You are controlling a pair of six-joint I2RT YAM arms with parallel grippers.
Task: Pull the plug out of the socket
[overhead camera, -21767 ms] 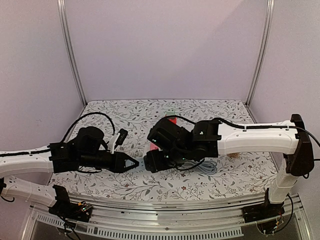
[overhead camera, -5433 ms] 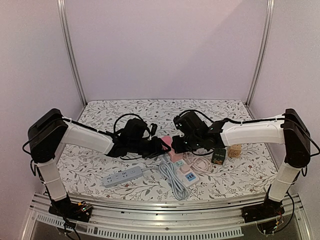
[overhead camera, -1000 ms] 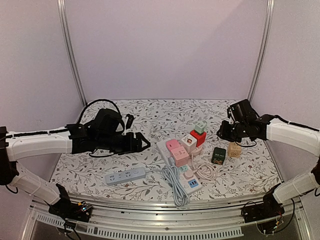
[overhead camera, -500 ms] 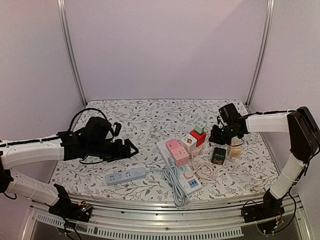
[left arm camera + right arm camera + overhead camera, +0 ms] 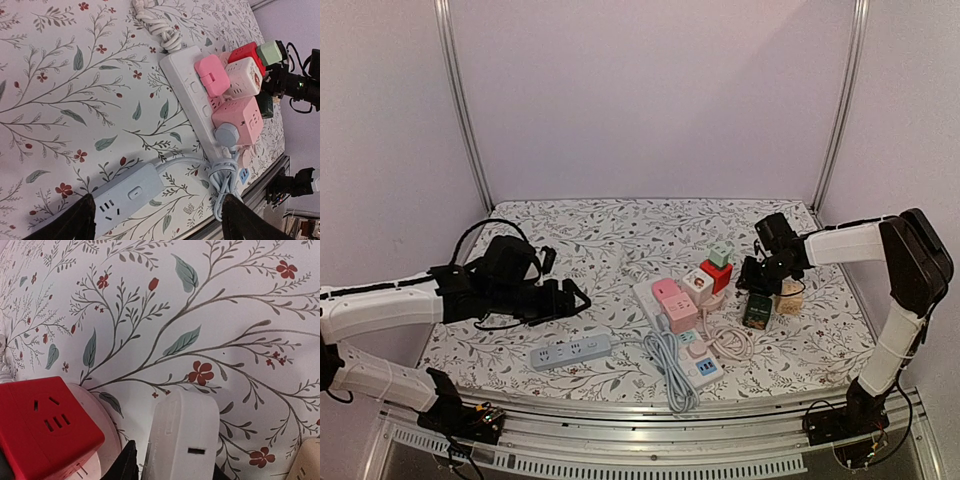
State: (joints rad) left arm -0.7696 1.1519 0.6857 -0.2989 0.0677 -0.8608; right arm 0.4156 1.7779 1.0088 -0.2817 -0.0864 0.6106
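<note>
Tablecloth (image 5: 620, 232) floral, walls (image 5: 650, 100) pale lilac.

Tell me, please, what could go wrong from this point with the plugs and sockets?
1. The white plug sits between the right pincer's fingers, right beside the red cube socket. If it is released carelessly, it might knock that socket.
2. Loose cords bunch beside the white power strip, so the open left pincer could snag them if it moves in.
</note>
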